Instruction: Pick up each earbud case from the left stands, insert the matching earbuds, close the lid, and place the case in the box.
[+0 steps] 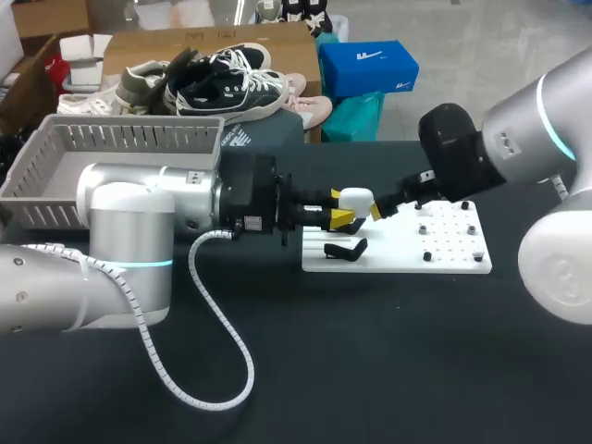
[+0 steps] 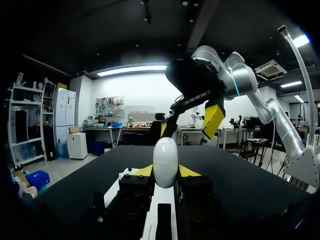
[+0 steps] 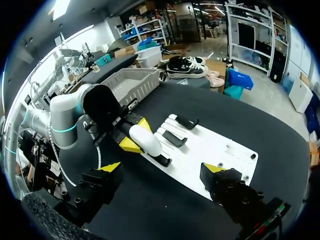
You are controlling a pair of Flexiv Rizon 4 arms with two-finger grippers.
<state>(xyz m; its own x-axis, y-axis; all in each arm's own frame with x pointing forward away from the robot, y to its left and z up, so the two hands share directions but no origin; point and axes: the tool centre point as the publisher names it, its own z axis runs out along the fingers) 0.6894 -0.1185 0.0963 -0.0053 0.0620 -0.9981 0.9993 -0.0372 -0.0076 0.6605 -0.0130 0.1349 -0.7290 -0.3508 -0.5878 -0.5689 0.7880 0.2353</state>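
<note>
You have the left gripper (image 2: 166, 171) pinching the white case (image 1: 356, 200) between both tips above the black stands (image 1: 347, 250) at the board's (image 1: 407, 261) left end, the right gripper (image 3: 163, 167) close by with fingers wide, and the grey box (image 1: 139, 126) well apart.

Left hand clamped, right hand spread, the two meeting tip to tip.

The left arm (image 1: 129, 227) lies low and level, coming in from the left with a straight wrist. Its hand (image 2: 166, 171) points right, and both yellow-tipped fingers press a white case (image 1: 356, 198) from two sides. The right arm (image 1: 523, 139) enters from the right with its elbow high and its forearm sloping down toward the left. Its hand (image 3: 161, 169) faces the left one at close range, with one yellow tip just beside the case. Its fingers are wide apart and nothing is gripped between them.
</note>
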